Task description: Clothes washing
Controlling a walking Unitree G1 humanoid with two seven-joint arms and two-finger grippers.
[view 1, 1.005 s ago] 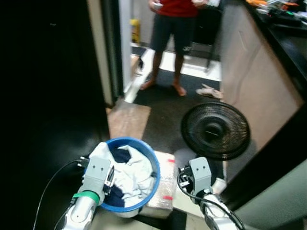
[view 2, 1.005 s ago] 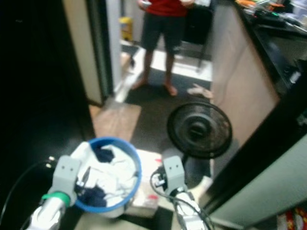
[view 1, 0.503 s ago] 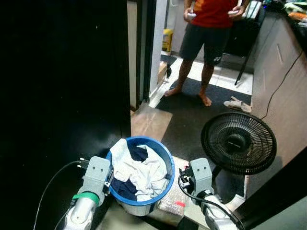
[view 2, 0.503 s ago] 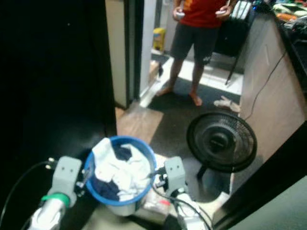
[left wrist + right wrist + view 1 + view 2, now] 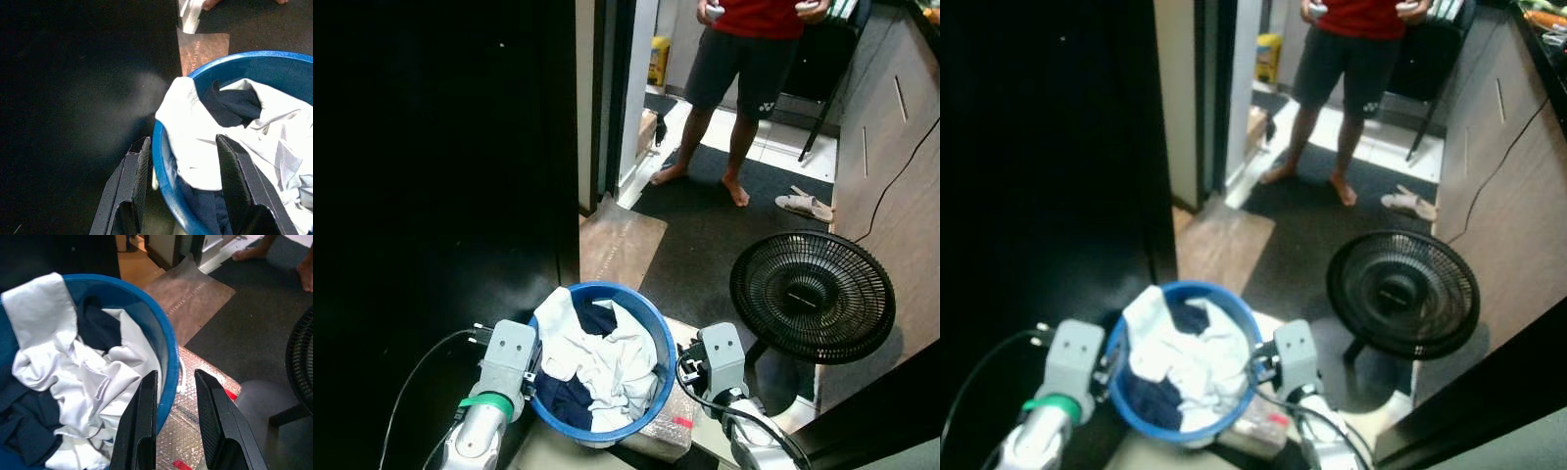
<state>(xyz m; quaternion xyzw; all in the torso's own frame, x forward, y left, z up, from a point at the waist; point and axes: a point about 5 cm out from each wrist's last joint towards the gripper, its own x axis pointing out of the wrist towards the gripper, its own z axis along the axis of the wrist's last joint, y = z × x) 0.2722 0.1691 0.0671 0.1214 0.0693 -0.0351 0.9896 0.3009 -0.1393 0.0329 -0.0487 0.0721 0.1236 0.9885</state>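
A blue basket (image 5: 651,338) of laundry (image 5: 597,367) stands low down in front of us, not held by either arm, in a narrow passage.

Left end effector (image 5: 183,188): the fingers are above the basket's rim, not around it — moderately open, empty.

Right end effector (image 5: 178,418): the fingers are closer together, one on each side of the opposite rim, so it appears clamped on the wall.

Load: white and dark blue garments, heaped to the rim, with one white piece draped over the edge on the left side.

Surroundings: a black fan (image 5: 813,299) stands on the floor ahead to the right, its cable (image 5: 891,186) trailing up the wall. A brown mat (image 5: 622,240) lies in front of the doorway (image 5: 651,108), and a person (image 5: 744,59) stands barefoot beyond it, with sandals (image 5: 805,206) nearby. A bubble-wrapped parcel (image 5: 661,431) sits just under the basket.

Risks, as we judge them:
- The left hold looks loose — a jolt while walking could let the rim slip and tip the basket.
- The draped white piece could slide off.
- The fan and its cable sit close to the right of our path — a clip or snag is possible.
- The person is in the way ahead.
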